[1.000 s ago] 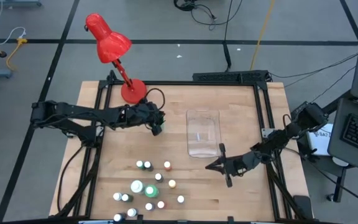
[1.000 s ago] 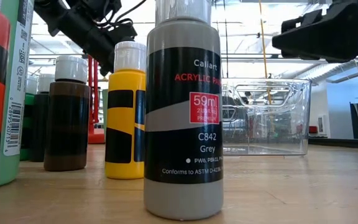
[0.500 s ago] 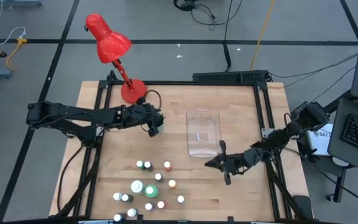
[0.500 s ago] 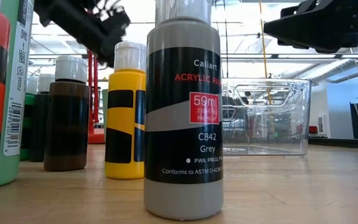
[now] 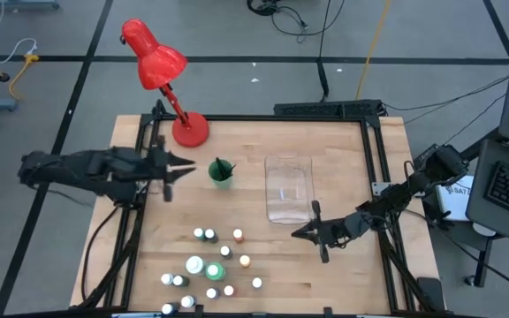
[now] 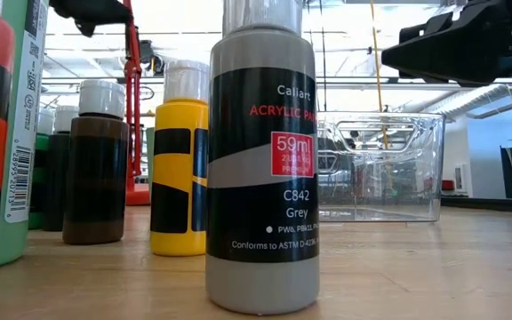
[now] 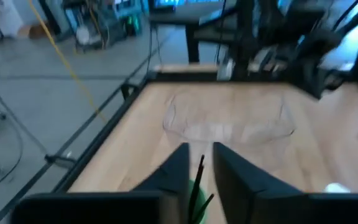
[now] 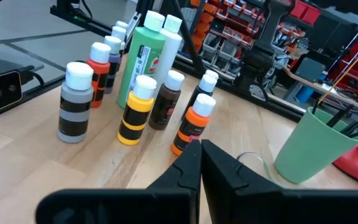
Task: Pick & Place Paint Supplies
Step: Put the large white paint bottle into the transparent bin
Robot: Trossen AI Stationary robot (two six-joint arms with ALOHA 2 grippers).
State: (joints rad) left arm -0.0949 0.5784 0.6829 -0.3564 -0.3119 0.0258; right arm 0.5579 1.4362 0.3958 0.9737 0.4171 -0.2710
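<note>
Ahead of left gripper (image 5: 182, 168): green cup (image 5: 221, 174) with dark-handled brushes (image 5: 218, 165), upright on the bare wood, apart from the fingertips; seen through the finger gap in the left wrist view.
Left gripper state: fingers nearly shut, holding nothing.
Change at left gripper: half a second ago right at the cup; now pulled back toward its own side of the table, cup left where it stood.
Meaning of that change: cup and brushes look set down and released; judged a finished placement, or a let-go before a fresh grasp; cannot tell which.
Beyond the cup from left gripper: clear plastic bin (image 5: 270, 193), with no paint supplies in it.
Right gripper (image 5: 300, 233): fingers pressed together on nothing, hovering just beside the bin's near corner; hardly moved over the last second.
Ahead of right gripper: paint bottles (image 8: 137, 109) in a loose cluster on the wood, all upright; orange bottle (image 8: 191, 124) nearest the fingertips, grey bottle (image 8: 74, 102) off to one side.
Behind left gripper: red desk lamp (image 5: 155, 57), not part of the job.
Task standing: bottles not yet picked, bin not yet filled; probably early on.
Next call, as a guess: right gripper must open before closing on the nearest bottle.
</note>
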